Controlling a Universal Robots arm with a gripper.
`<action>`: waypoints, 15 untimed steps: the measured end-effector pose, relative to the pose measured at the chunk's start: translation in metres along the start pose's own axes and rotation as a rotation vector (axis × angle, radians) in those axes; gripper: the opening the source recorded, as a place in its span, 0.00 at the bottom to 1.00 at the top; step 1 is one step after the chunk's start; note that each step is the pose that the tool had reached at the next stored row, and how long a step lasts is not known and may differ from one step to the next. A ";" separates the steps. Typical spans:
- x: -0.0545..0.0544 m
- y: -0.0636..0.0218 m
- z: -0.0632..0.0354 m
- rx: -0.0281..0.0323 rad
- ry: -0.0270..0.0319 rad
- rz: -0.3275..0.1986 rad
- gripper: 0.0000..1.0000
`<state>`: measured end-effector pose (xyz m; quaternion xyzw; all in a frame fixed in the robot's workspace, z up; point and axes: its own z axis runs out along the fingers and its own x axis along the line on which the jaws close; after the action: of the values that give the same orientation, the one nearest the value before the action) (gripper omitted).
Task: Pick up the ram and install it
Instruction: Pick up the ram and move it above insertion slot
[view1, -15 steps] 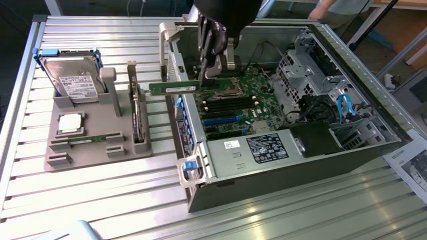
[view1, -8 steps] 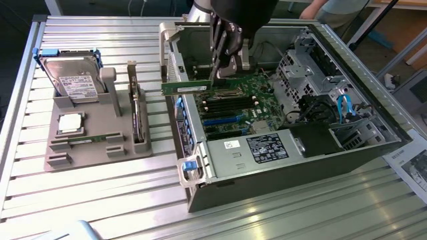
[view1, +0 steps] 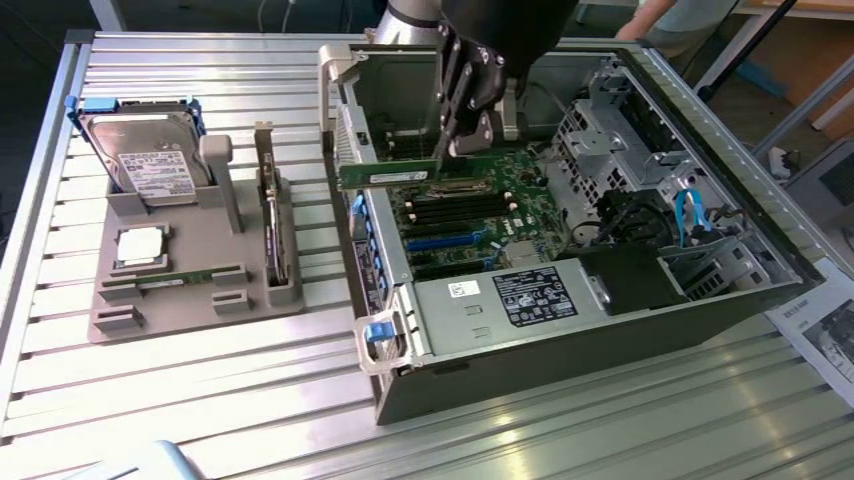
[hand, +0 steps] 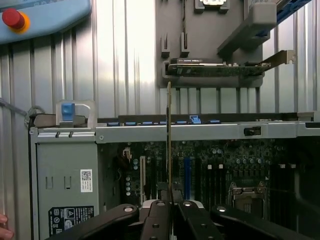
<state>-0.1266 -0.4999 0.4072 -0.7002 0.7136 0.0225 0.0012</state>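
The gripper (view1: 451, 150), fingers clamped on the ram (view1: 387, 177), holds it edge-down over the motherboard (view1: 518, 188) to meet the slots (view1: 461, 207).

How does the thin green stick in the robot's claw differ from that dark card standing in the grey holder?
The long, narrow green ram stick is slimmer than the broader dark circuit card. The ram is clamped in the gripper above the open computer case; the card sits in the grey holder outside it. Only the card has a metal bracket. Both are flat boards on edge.
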 end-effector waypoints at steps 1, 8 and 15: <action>0.000 -0.0026 -0.0001 0.0000 -0.0011 0.000 0.12; 0.002 -0.0129 -0.0004 -0.0001 -0.0055 0.000 0.12; 0.003 -0.0235 -0.0008 -0.0001 -0.0085 0.000 0.12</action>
<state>-0.1031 -0.5038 0.4072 -0.7002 0.7135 0.0255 0.0042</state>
